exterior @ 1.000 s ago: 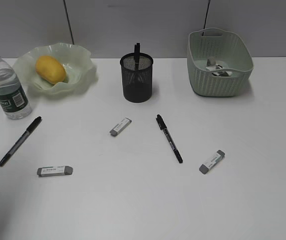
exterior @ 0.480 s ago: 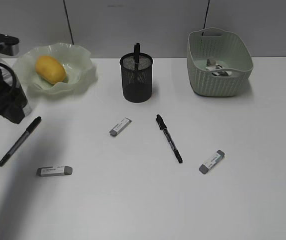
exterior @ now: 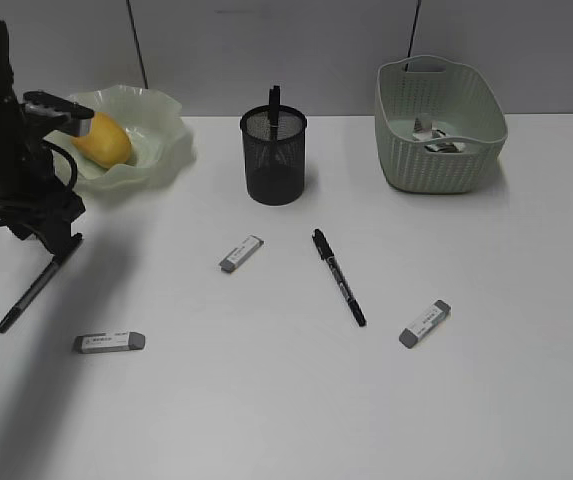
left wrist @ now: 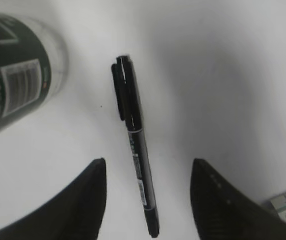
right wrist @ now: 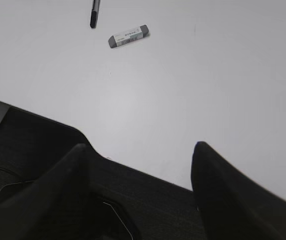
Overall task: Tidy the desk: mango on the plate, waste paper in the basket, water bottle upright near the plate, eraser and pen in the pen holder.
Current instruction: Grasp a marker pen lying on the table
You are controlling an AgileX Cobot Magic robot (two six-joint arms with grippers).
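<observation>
My left gripper (exterior: 54, 243) hangs open over the cap end of a black pen (exterior: 24, 298) on the white desk (exterior: 266, 400). In the left wrist view the pen (left wrist: 135, 145) lies between the two spread fingers, untouched, with my gripper (left wrist: 147, 165) above it. The water bottle (left wrist: 13, 85) stands beside it; the arm hides it in the exterior view. The mango (exterior: 106, 142) lies in the plate (exterior: 161, 130). The waste paper (exterior: 434, 135) is in the basket (exterior: 441, 150). My right gripper (right wrist: 138, 147) is open and empty over the desk's front edge.
The pen holder (exterior: 274, 160) holds one pen. A second pen (exterior: 338, 277) lies mid-desk. Three erasers lie loose: one at the front left (exterior: 110, 342), one in the middle (exterior: 241, 253), one at the right (exterior: 425, 323), also in the right wrist view (right wrist: 128, 36).
My left arm has come in from the left and moved right, over the left pen. It now hides the water bottle. Nothing else has moved.
</observation>
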